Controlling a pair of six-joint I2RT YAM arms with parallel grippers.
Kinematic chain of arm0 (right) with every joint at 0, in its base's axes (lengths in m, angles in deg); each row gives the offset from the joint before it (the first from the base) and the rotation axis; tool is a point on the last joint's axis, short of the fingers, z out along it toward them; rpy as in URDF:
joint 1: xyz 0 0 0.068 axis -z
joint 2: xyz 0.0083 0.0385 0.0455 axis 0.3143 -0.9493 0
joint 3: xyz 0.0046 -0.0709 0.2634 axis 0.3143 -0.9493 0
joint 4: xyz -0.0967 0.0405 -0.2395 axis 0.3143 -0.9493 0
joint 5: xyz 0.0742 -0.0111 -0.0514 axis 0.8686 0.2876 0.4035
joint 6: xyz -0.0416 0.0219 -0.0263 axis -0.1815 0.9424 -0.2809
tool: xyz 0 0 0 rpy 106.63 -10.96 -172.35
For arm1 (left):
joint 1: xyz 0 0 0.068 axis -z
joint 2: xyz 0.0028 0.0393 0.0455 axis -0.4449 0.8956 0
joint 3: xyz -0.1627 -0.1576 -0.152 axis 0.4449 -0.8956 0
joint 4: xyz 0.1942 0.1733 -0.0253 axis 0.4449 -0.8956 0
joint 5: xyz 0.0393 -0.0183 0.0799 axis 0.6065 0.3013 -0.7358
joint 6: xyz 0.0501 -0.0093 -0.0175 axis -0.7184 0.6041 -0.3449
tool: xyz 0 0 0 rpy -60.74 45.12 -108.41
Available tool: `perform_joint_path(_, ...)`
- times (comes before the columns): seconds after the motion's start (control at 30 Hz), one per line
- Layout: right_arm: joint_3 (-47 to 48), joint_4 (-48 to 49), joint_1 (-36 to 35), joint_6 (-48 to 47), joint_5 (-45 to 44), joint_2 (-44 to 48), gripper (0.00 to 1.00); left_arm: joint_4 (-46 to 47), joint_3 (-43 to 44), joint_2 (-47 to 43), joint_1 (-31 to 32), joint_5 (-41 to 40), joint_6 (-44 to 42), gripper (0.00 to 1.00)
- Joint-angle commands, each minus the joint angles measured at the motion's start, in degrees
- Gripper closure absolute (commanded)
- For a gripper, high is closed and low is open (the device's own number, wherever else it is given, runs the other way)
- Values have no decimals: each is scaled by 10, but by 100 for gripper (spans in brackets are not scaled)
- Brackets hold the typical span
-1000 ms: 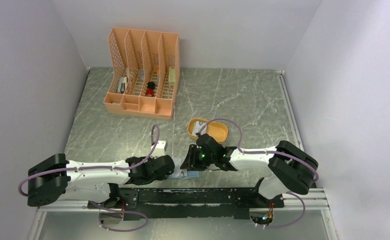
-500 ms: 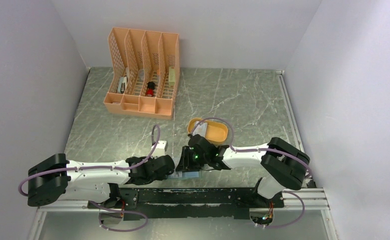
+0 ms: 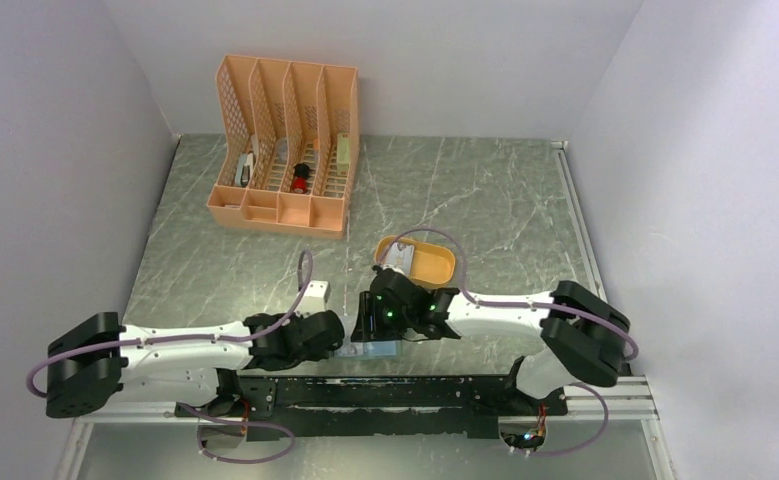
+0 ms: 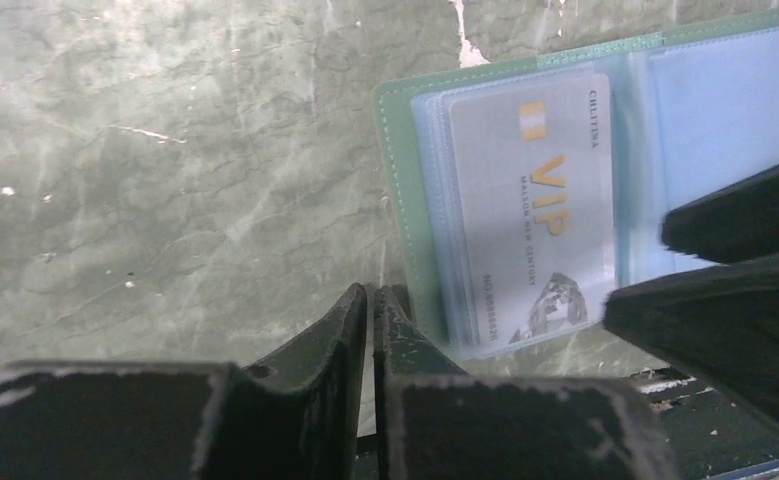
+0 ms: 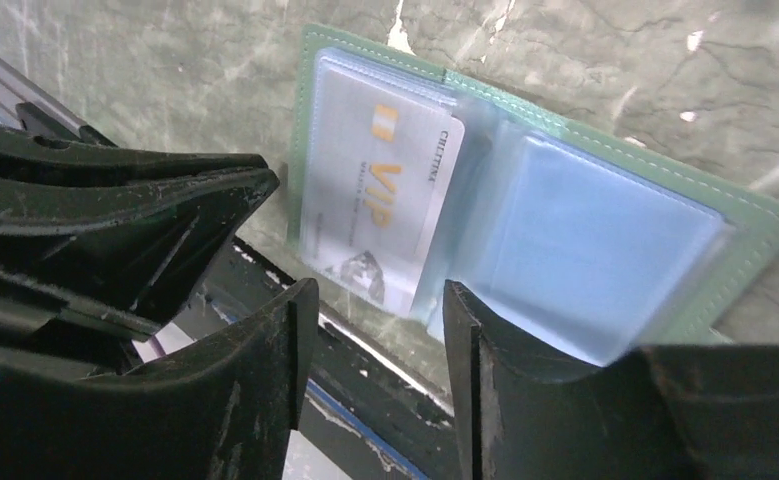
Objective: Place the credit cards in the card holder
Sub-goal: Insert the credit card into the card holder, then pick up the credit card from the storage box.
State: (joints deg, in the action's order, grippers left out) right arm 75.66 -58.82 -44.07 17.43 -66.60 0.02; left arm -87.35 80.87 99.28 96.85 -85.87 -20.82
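Observation:
The sage-green card holder [image 4: 397, 200] lies open at the table's near edge, also in the right wrist view [image 5: 760, 228] and the top view [image 3: 375, 350]. A pale credit card [image 4: 530, 200] marked VIP sits in its left clear sleeve, also seen in the right wrist view [image 5: 380, 195]. The right sleeve [image 5: 595, 250] looks pale blue and empty. My left gripper [image 4: 373, 292] is shut and empty, its tips at the holder's left edge. My right gripper [image 5: 377, 300] is open and empty, above the holder's near edge by the fold. In the top view both grippers [image 3: 340, 345] [image 3: 370, 335] crowd the holder.
A mustard-yellow oval tray [image 3: 435, 265] with something pale grey in it [image 3: 396, 254] stands just behind the right gripper. A small white part is mounted on the left gripper. A peach lattice organizer [image 3: 285, 145] stands at the back left. The black rail [image 3: 415, 390] runs along the near edge.
My right gripper still hangs over the open card holder. The left arm has shifted slightly; its gripper stays by the holder's left edge.

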Motion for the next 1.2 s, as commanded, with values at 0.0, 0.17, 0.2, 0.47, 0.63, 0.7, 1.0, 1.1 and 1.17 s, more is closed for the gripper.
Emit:
perform_joint_path(0.0, 25, -68, -1, -11, -47, 58, 46, -51, 16, -37, -1, -35, 5, 84)
perform_joint_path(0.17, 69, -152, 8, -36, -115, 128, 43, -87, 38, -88, -1, -52, -5, 71)
perform_joint_path(0.2, 81, -172, 13, -46, -140, 142, 43, -94, 43, -101, -1, -56, -11, 68)
perform_joint_path(0.47, 61, -136, 188, -109, -175, 218, 41, -41, 58, -198, -1, -35, -128, 53)
perform_joint_path(0.63, 29, -34, 329, -109, -9, 172, 36, -7, 50, -228, -1, -16, -156, 44)
perform_joint_path(0.7, 37, -21, 342, -109, 4, 124, 34, -1, 48, -227, -1, -12, -156, 43)
perform_joint_path(1.0, 61, 42, 349, -83, 21, -20, 33, -19, 79, -173, -2, -27, -152, 43)
perform_joint_path(1.1, 68, 41, 349, -79, 17, -51, 34, -24, 77, -167, -2, -33, -146, 43)
perform_joint_path(1.17, 72, 40, 350, -82, 16, -68, 35, -22, 73, -168, -2, -35, -143, 43)
